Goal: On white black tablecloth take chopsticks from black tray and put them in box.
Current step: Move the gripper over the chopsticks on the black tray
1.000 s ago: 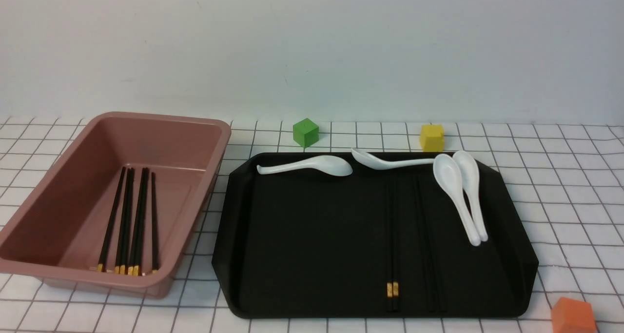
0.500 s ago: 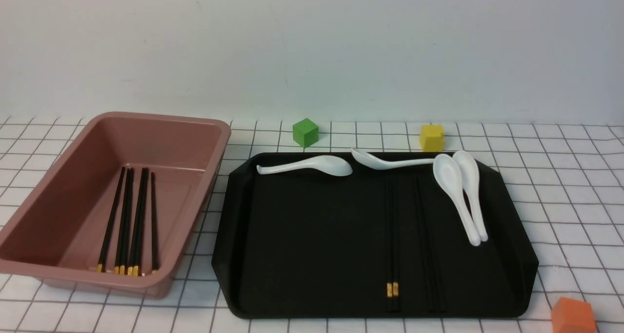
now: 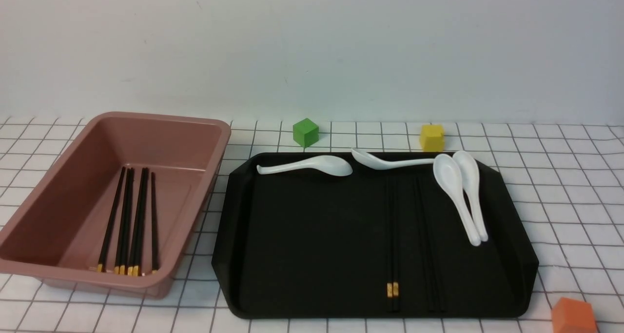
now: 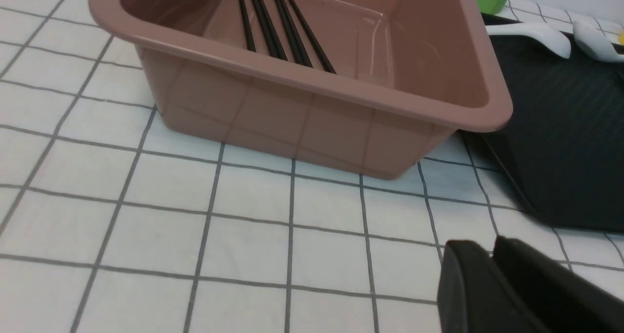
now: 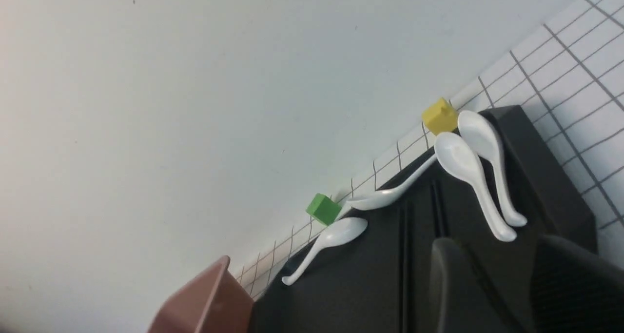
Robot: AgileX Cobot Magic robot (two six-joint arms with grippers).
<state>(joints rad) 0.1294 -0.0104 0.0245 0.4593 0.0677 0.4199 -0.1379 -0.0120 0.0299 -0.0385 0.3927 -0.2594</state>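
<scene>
on the left of the white tablecloth with its thin black grid, the dusty-pink box is seen, with several black chopsticks laid inside it, their gold bands turned to the near side. by the left wrist view, the left gripper is held over bare cloth on the near side of the box, its fingers only slightly parted and nothing gripped.

to the right of the box, the black tray is set down. behind it a green cube is placed. along the tray's far edge two white spoons are laid, one on the left and one nearer the middle. right of the tray's middle, a pair of black chopsticks with gold bands is laid, and beside it a second black pair. a yellow cube is placed behind the tray.

further right, two more white spoons are rested close together in the tray. the right gripper is seen in its wrist view with its fingers spread apart, nothing held between them. near the tray's right corner, an orange block is placed on the cloth.
</scene>
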